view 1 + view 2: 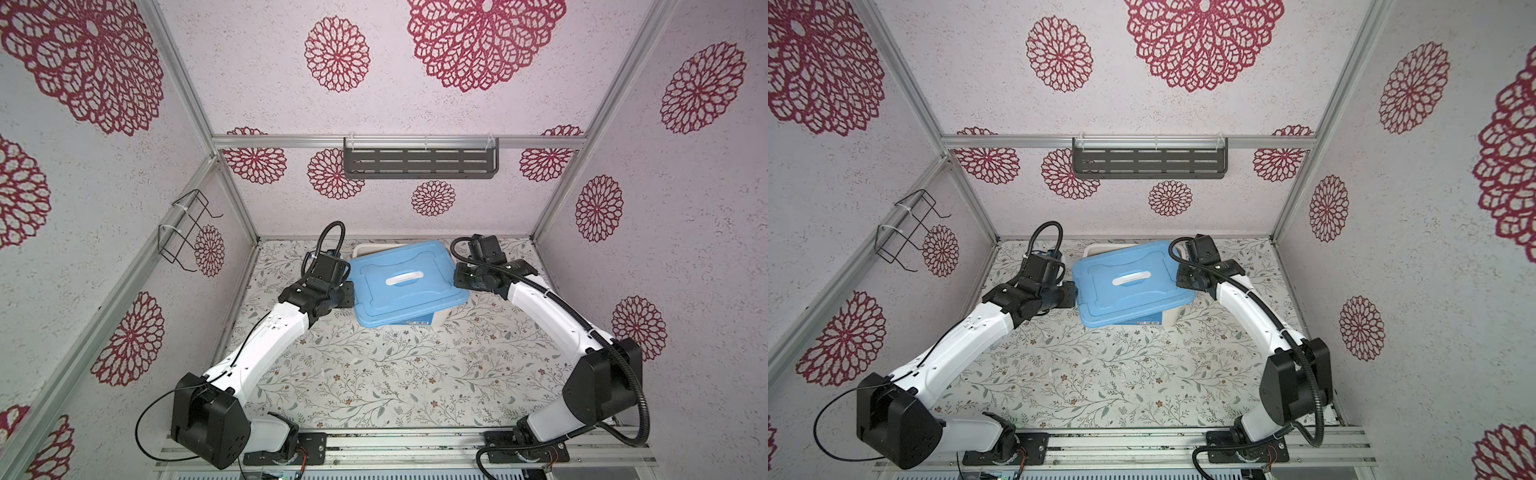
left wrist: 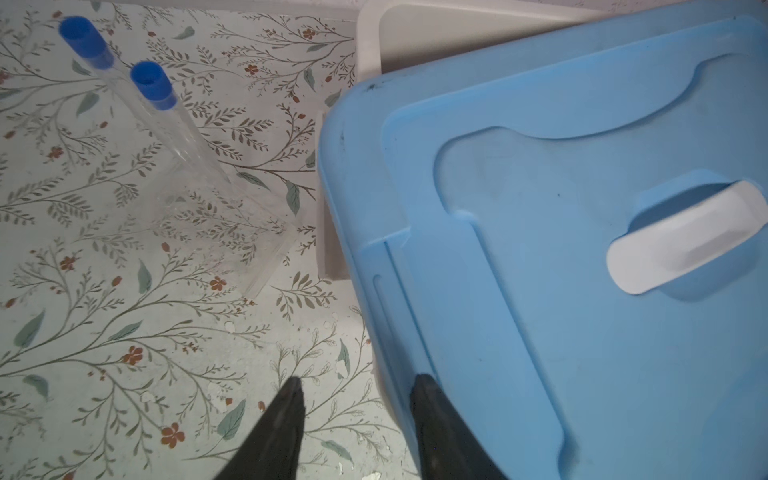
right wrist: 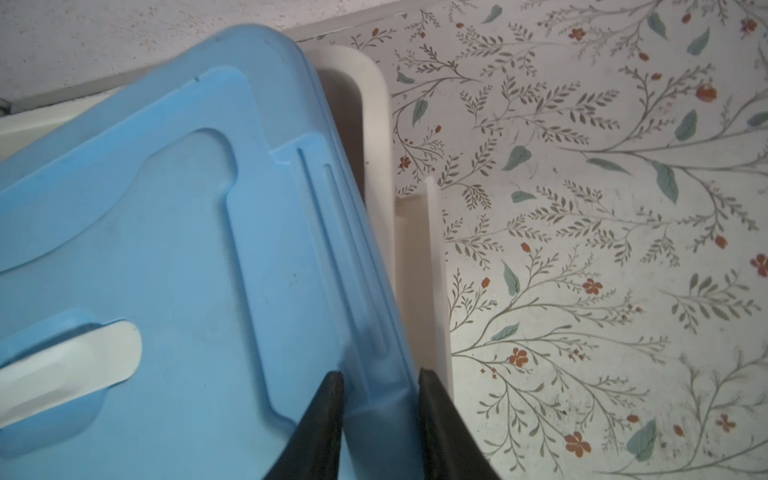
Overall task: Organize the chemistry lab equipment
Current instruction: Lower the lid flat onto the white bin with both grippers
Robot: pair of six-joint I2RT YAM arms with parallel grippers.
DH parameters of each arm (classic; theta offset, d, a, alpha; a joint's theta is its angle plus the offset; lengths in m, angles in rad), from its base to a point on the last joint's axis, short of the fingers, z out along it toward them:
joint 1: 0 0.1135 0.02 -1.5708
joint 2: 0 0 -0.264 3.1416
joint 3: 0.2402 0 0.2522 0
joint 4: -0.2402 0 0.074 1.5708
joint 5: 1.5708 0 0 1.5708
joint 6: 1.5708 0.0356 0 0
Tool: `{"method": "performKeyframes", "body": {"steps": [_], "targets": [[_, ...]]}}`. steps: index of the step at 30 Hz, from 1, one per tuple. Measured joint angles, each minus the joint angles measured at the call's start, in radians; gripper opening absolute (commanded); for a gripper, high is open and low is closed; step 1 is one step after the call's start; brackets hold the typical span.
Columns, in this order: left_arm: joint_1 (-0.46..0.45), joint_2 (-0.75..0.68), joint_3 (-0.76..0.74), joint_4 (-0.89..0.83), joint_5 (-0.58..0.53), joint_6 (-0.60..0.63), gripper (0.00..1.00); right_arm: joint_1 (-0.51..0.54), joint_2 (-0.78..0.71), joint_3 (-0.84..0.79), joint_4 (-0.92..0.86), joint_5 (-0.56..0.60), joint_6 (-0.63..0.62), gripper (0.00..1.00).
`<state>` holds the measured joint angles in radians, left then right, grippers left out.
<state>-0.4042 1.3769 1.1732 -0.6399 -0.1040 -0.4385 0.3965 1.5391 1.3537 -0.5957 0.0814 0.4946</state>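
Standing upright in see-through holder (image 2: 224, 237), two blue-capped tubes (image 2: 178, 129), caps uppermost.

Left hand (image 2: 357, 384) straddles the edge of the blue lid (image 2: 540, 257); blue-capped tubes (image 2: 166, 112) stand in a clear holder (image 2: 232, 237).

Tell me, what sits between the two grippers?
The blue lid, askew over the white tub, fills that stretch in both top views; the wrist views show the left gripper and right gripper at its opposite ends.
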Motion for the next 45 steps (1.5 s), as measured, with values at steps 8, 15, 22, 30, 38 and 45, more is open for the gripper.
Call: {"method": "performKeyframes", "body": {"steps": [8, 15, 22, 30, 38, 45], "targets": [[0.081, -0.058, -0.045, 0.093, 0.247, -0.034, 0.5, 0.01, -0.061, -0.072, 0.031, 0.016, 0.161, 0.27], [0.098, -0.026, -0.052, 0.132, 0.343, -0.067, 0.55, 0.013, -0.077, -0.093, 0.049, -0.011, 0.286, 0.26], [0.105, -0.005, -0.05, 0.126, 0.353, -0.084, 0.66, 0.014, -0.04, -0.061, 0.051, -0.036, 0.339, 0.26], [0.106, -0.01, -0.05, 0.122, 0.283, -0.081, 0.6, 0.013, 0.026, 0.012, 0.034, -0.021, 0.314, 0.31], [0.107, 0.124, 0.046, 0.066, 0.222, -0.042, 0.58, 0.011, 0.147, 0.162, -0.036, 0.014, 0.16, 0.41], [0.108, 0.235, 0.197, 0.023, 0.159, -0.024, 0.59, -0.016, 0.226, 0.245, -0.031, 0.027, 0.068, 0.51]]}}
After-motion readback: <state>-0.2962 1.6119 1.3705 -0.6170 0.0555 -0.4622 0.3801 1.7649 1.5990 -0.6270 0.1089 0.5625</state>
